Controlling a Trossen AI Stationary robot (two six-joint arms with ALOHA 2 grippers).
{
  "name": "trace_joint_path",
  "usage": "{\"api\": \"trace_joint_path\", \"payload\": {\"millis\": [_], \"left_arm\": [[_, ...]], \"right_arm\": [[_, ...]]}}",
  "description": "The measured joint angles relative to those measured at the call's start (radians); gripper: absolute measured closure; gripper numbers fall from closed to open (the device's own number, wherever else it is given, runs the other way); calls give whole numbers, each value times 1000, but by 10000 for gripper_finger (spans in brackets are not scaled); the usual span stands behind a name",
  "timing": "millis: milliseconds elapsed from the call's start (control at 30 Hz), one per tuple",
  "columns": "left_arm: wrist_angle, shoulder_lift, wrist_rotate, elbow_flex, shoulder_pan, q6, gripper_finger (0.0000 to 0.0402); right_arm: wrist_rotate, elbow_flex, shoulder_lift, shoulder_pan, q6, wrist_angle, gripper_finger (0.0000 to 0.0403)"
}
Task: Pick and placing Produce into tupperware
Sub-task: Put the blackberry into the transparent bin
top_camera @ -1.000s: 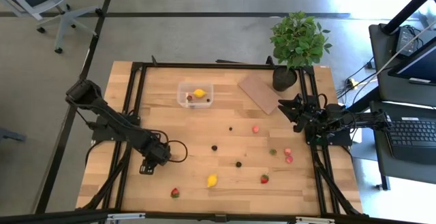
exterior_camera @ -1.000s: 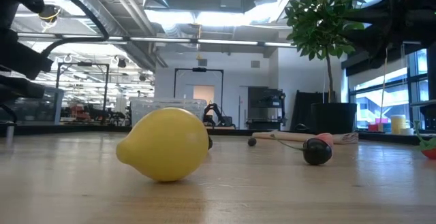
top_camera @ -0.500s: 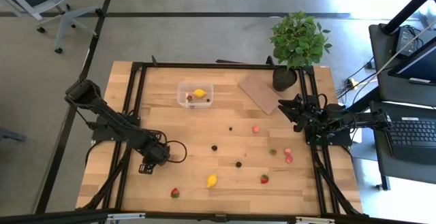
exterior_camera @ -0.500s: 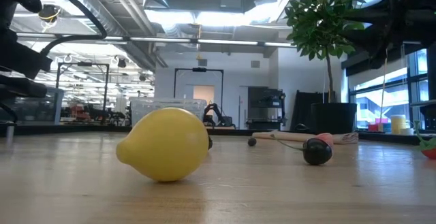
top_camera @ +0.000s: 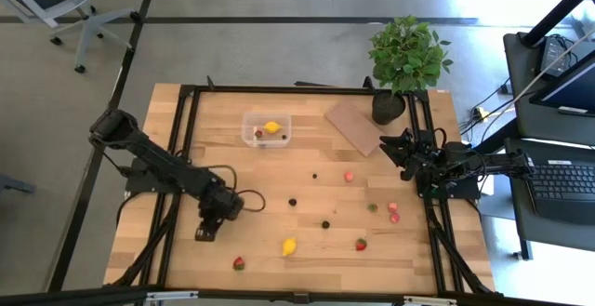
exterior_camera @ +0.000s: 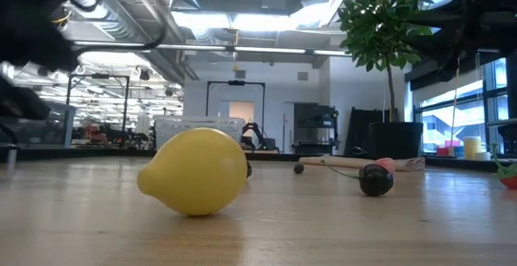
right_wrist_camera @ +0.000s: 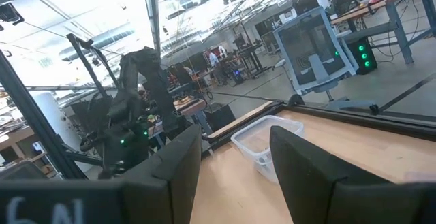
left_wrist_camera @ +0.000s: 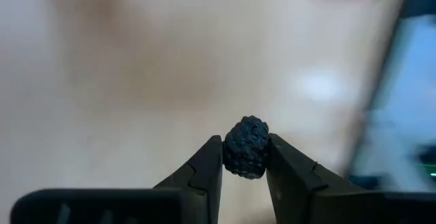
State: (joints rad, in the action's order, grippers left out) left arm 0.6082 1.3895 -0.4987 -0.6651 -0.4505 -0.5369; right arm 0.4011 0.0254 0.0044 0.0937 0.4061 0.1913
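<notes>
A leafy potted plant [top_camera: 406,59] stood at the far right corner of the wooden table [top_camera: 307,171], and in the low view it rose tall at the right [exterior_camera: 386,48]. Just beside its pot a flat brown board [top_camera: 355,126] lay at an angle on the tabletop. Beyond the table an office chair [top_camera: 70,4] sat on the grey floor at the far left, and a laptop [top_camera: 565,171] rested on a dark desk to the right.

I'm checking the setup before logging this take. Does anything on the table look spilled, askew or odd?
Nothing looks damaged. The produce lies scattered loose across the table, which fits the task. Only a lemon, a reddish piece and one dark piece sit in the tupperware. The left gripper pinches a dark berry.
</notes>
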Motion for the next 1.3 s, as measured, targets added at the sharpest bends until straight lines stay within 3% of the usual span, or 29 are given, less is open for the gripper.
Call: {"api": "trace_joint_path", "payload": {"millis": [133, 267, 633, 800, 933, 1067, 1300], "left_arm": [[-145, -3, -144, -41, 91, 20, 318], [-282, -3, -121, -84, 196, 86, 318], [-484, -3, 296, -233, 477, 279, 319], [-446, -4, 483, -302, 591, 276, 316], [-358, -3, 687, -318, 661, 148, 316], [-305, 23, 748, -319, 717, 29, 319], [-202, 140, 739, -320, 772, -132, 313]], "right_arm": [[0, 0, 0, 0, -16, 3, 224], [0, 0, 0, 0, -19, 18, 224], [0, 0, 0, 0, -18, 66, 224], [0, 0, 0, 0, -23, 83, 224], [0, 0, 0, 0, -47, 83, 224], [0, 0, 0, 0, -111, 82, 224], [24, 0, 0, 0, -190, 93, 224]]}}
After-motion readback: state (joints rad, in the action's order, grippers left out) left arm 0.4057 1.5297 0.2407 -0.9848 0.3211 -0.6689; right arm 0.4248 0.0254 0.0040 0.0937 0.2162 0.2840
